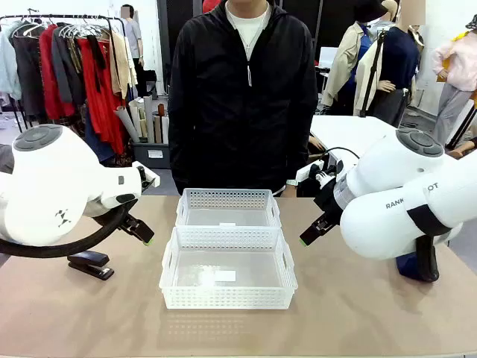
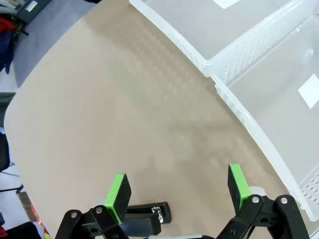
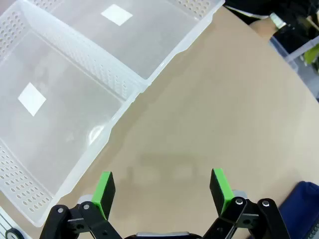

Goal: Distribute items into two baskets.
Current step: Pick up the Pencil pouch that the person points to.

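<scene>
Two white lattice-sided baskets stand end to end mid-table: the farther basket (image 1: 227, 198) and the larger nearer basket (image 1: 227, 296), each holding nothing but a white label. A black stapler (image 1: 91, 264) lies at the left, just below my open left gripper (image 1: 146, 237). A navy pouch (image 1: 412, 265) lies at the right, mostly hidden behind my right arm. My right gripper (image 1: 313, 233) hangs open beside the baskets. In the left wrist view the open gripper (image 2: 178, 191) hovers over bare table, with the stapler (image 2: 144, 216) by its fingers and basket rims (image 2: 249, 129) to the right. The right wrist view shows its gripper (image 3: 162, 188) open, the pouch (image 3: 304, 209) and a basket rim (image 3: 114, 119).
A person in a black jacket (image 1: 242, 97) stands at the far edge behind the baskets, one hand partly in view. Bare table lies on both sides of the baskets and in front of them. Clothes racks stand beyond the table.
</scene>
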You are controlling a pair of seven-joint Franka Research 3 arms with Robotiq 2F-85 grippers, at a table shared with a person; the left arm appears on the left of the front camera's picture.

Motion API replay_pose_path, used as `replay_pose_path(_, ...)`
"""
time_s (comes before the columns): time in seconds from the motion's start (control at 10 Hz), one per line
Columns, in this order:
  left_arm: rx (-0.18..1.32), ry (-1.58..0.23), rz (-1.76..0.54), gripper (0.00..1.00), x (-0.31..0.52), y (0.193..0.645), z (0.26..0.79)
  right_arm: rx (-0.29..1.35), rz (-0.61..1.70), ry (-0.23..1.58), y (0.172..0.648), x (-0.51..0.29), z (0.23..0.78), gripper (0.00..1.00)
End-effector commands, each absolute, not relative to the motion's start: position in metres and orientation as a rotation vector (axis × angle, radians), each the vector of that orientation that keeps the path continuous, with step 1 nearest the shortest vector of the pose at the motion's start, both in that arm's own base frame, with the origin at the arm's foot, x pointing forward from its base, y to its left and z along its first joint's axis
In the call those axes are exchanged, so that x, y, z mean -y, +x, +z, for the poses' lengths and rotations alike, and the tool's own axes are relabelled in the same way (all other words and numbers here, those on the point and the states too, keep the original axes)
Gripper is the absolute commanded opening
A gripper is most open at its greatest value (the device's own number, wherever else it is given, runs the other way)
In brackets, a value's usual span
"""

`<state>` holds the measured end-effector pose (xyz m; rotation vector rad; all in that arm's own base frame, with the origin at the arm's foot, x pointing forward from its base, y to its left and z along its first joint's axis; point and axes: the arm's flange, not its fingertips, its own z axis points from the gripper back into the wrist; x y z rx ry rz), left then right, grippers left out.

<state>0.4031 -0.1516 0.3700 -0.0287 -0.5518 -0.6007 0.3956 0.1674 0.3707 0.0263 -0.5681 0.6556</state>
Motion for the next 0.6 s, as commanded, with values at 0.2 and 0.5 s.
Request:
replay_pose_path(0.2, 0.552, -0.029, -0.601, 1.0, 0.1516, 0.4031, 0.3701, 0.568, 0.656, 0.026, 0.3956, -0.1674, 0.3707, 1.0)
replay_pose_path(0.5, 0.552, -0.029, -0.601, 1.0, 0.1516, 0.4031, 0.3701, 0.568, 0.656, 0.026, 0.3956, -0.1674, 0.3707, 1.0)
